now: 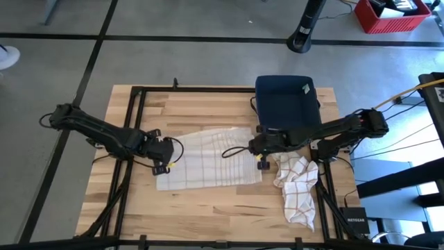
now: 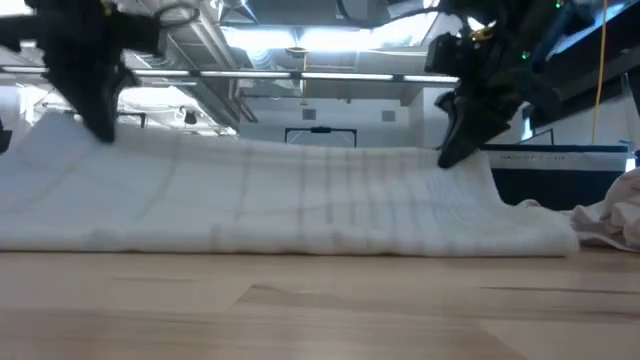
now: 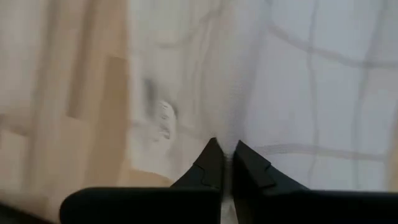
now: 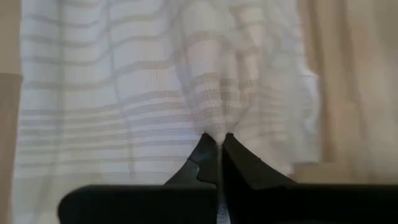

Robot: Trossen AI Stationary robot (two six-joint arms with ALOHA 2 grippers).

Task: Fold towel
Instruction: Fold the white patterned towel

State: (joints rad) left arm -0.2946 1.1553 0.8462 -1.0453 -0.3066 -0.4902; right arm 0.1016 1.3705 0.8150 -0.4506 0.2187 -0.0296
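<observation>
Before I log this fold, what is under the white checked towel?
The white checked towel is held up over the light wooden table; both grippers, left and right, pinch its ends. Anything beneath the cloth is covered.

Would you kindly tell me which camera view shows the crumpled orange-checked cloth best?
The high view: the crumpled white cloth with orange checks lies whole at the wooden table's right edge, beside the spread towel. The low view catches only a bunched sliver at its right edge; neither wrist view shows it.
</observation>
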